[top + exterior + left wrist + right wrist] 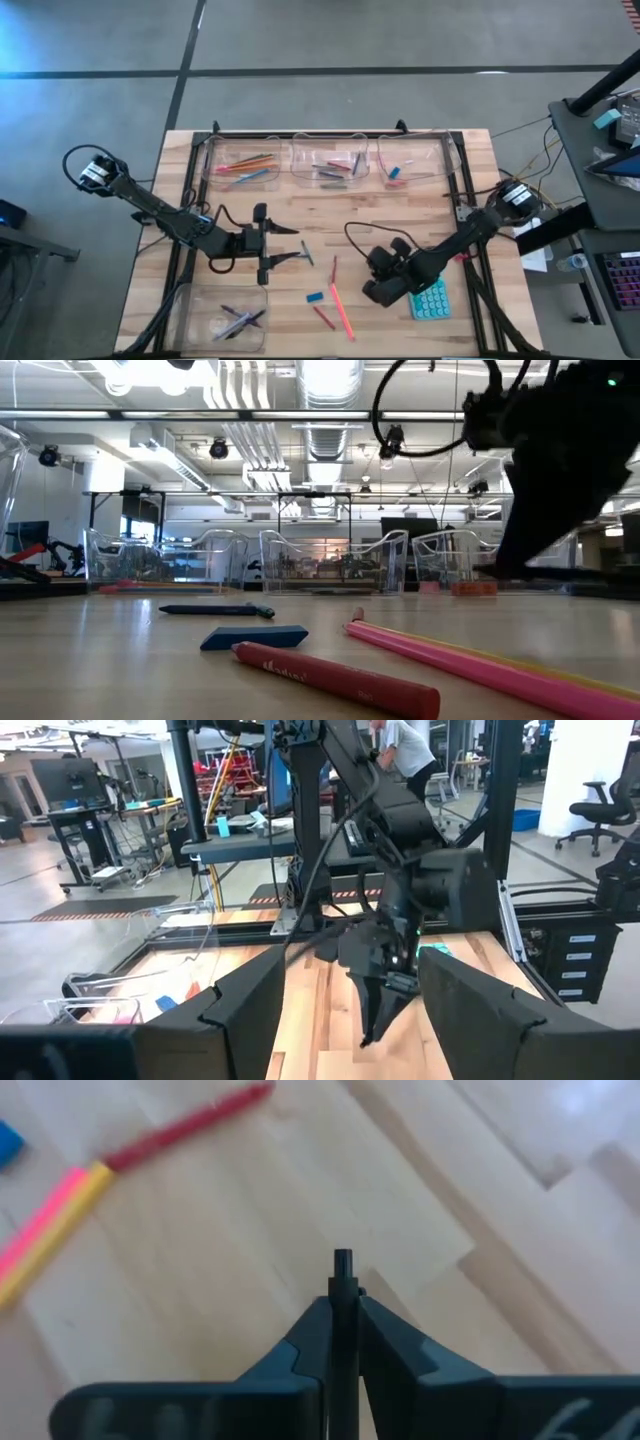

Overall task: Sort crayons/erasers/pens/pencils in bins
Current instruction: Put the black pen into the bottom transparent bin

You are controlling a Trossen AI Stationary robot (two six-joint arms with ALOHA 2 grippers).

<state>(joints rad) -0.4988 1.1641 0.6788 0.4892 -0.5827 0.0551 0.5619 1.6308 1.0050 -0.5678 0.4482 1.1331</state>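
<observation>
My right gripper (343, 1305) hangs over the table's middle right (372, 290), shut on a slim dark pen (343, 1265). Near it on the wood lie a red crayon (323, 317), a pink pencil (342, 312), a blue eraser (315, 296) and a short red stick (333, 268). A dark blue stick (307, 255) lies just beyond my left gripper (290, 246), which waits open and level at the middle left. Three clear bins (330, 160) stand along the far edge, each with some items inside. A fourth bin (220, 315) at the near left holds dark pens. My right gripper pinches the dark pen between its two fingers. The pen lies across the fingers, and its free end (343, 1263) pokes out past the fingertips. The fingers slant down from the table's right side. The pen is held about level, clear of the wood (372, 1032).
A teal calculator (430, 298) lies right beside my right gripper, toward the near right. Black rails (462, 200) frame the table's sides. Bare wood lies between the far bins and both grippers. A person (400, 750) stands in the room beyond the table.
</observation>
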